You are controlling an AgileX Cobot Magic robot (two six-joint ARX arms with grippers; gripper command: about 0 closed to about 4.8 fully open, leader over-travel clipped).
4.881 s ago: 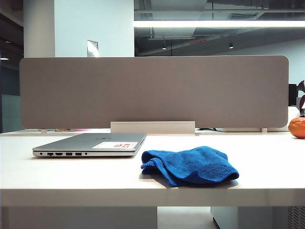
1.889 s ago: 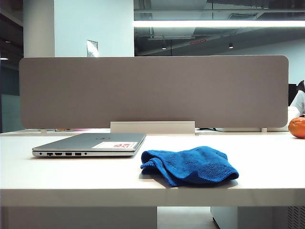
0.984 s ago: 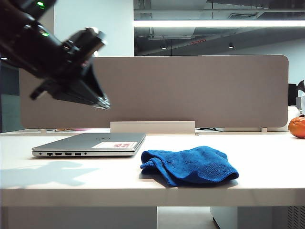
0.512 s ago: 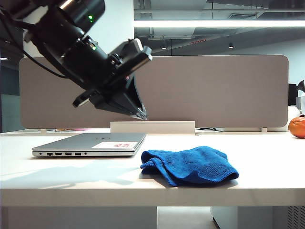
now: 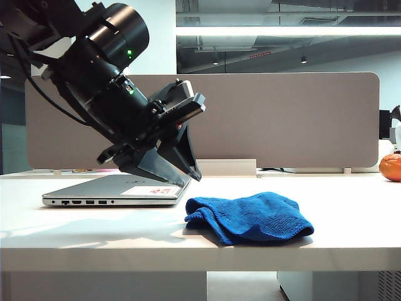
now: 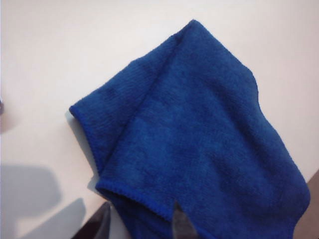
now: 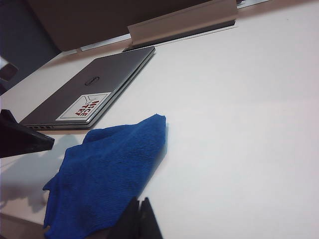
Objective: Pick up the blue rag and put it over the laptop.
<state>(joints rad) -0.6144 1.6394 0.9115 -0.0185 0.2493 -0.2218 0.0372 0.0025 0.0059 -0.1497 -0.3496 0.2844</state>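
While the white surface [image 5: 351, 213] carries both items, you see the laptop [image 5: 116, 189] lying closed beside the crumpled blue rag [image 5: 250, 217]. Your left claw [image 5: 183, 177] hangs over the rag's edge, fingers parted, empty; your right claw [image 7: 138, 219] sits pressed together by the rag.

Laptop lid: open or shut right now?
Shut. The laptop lies flat on the table, lid down with its sticker facing up; the right wrist view shows no screen or keyboard.
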